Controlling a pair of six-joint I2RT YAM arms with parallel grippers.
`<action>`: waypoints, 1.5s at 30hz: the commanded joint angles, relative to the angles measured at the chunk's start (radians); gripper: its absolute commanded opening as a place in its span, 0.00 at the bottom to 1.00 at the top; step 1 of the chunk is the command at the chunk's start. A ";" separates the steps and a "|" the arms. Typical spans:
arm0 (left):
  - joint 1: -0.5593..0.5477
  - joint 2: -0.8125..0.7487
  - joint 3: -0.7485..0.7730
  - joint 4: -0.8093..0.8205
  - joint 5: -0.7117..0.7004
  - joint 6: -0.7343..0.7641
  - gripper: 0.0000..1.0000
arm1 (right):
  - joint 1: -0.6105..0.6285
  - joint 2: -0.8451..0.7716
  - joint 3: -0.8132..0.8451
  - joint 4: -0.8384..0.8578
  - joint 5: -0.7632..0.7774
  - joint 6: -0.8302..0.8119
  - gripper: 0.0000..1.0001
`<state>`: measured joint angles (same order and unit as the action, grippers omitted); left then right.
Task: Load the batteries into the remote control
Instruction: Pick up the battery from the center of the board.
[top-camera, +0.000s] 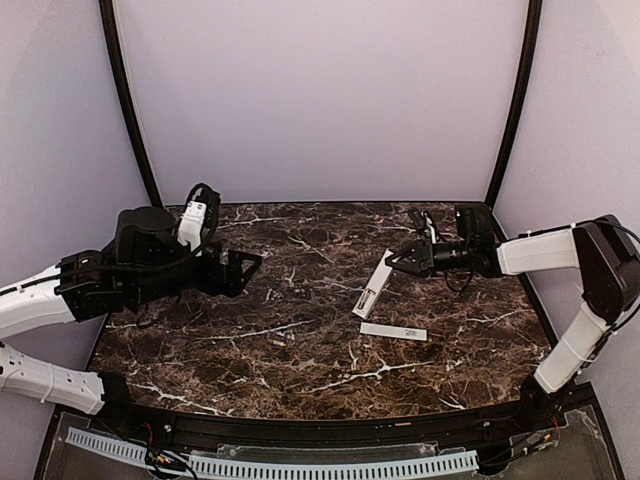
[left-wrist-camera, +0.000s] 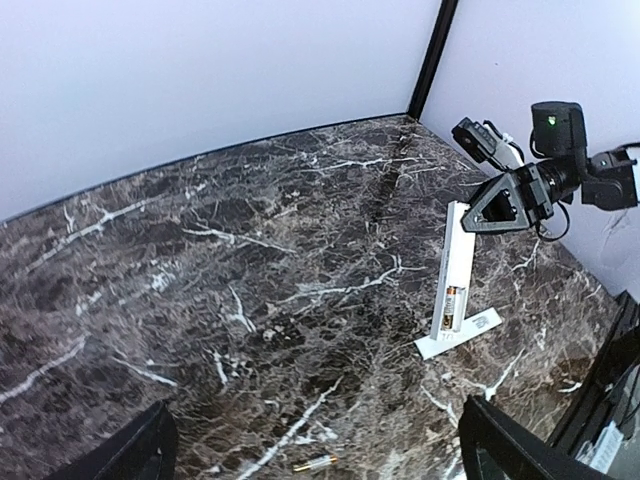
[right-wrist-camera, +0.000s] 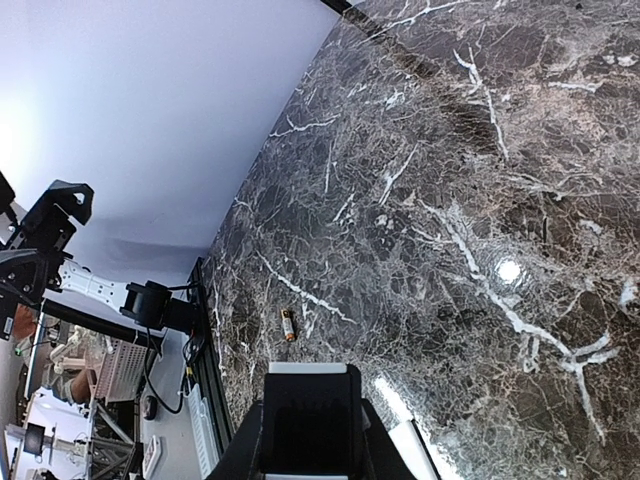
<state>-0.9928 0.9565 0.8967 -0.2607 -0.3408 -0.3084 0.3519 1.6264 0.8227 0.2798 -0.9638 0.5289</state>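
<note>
The remote control (top-camera: 372, 286) is a slim white bar, slanting from my right gripper (top-camera: 402, 262) down to the table. My right gripper is shut on its upper end, which fills the bottom of the right wrist view (right-wrist-camera: 305, 415). In the left wrist view the remote (left-wrist-camera: 456, 262) has its compartment open with one gold-and-dark battery (left-wrist-camera: 451, 303) in it. A second battery (top-camera: 279, 343) lies loose on the marble; it also shows in the left wrist view (left-wrist-camera: 315, 463) and the right wrist view (right-wrist-camera: 288, 324). My left gripper (top-camera: 246, 265) is open and empty, above the table's left side.
The flat white cover strip (top-camera: 393, 331) lies on the marble table (top-camera: 300, 300) at the remote's lower end, also seen in the left wrist view (left-wrist-camera: 460, 336). Walls and black corner posts (top-camera: 510, 110) close the back and sides.
</note>
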 joint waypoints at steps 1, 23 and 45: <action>-0.007 0.045 -0.024 0.002 0.006 -0.398 0.98 | -0.011 -0.038 0.001 -0.013 0.005 -0.020 0.00; -0.129 0.737 0.324 -0.642 0.004 -1.410 0.76 | -0.051 -0.096 -0.044 -0.035 0.018 -0.044 0.00; -0.046 0.871 0.347 -0.516 0.082 -1.392 0.48 | -0.056 -0.103 -0.049 -0.034 0.016 -0.047 0.00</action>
<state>-1.0477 1.8141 1.2243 -0.7723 -0.2668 -1.7115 0.3023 1.5425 0.7826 0.2226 -0.9421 0.4904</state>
